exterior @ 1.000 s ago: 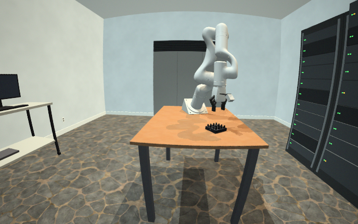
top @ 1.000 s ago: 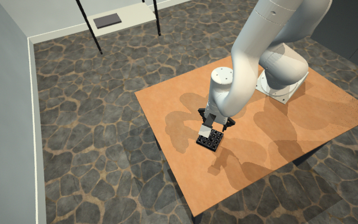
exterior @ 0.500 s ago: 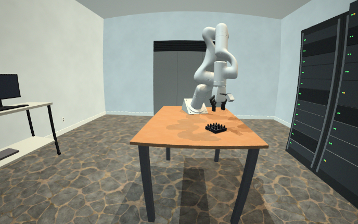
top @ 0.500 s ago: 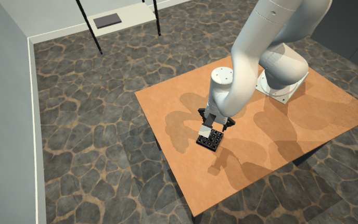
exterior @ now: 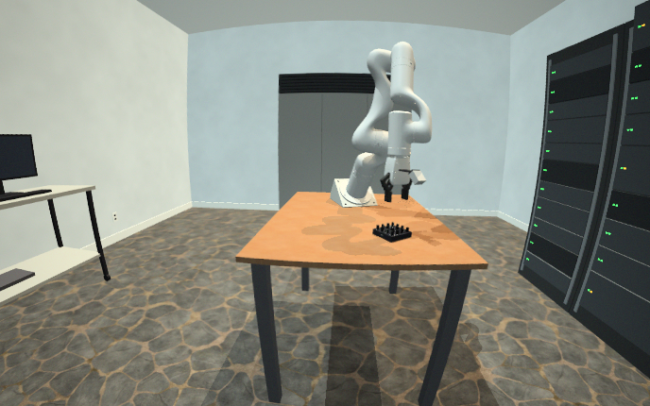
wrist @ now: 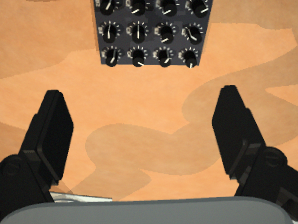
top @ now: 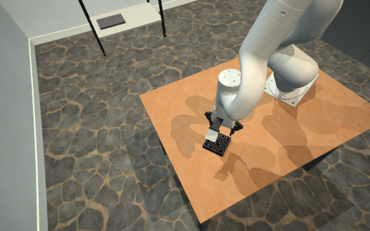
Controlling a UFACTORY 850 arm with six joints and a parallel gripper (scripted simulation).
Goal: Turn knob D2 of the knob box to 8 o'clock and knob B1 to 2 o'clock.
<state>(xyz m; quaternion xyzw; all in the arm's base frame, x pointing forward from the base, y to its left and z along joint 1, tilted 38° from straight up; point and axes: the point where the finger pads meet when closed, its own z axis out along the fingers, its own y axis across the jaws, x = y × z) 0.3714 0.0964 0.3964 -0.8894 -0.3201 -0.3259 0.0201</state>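
The black knob box [top: 216, 144] stands on the orange table, with four rows of small black knobs with white lines. It also shows in the exterior view [exterior: 392, 231] and at the top of the wrist view [wrist: 150, 12]. My gripper [exterior: 396, 193] hangs well above the table, behind the box as the exterior camera sees it. Its two black fingers are wide open with nothing between them [wrist: 143, 136]. In the wrist view only bare table lies between the fingers, and the box is ahead of them. The knob names are too small to read.
The arm's white base [top: 291, 88] is bolted on the table's far side. A desk with a monitor [exterior: 16, 158] stands at the left wall. Server racks [exterior: 594, 181] line the right wall.
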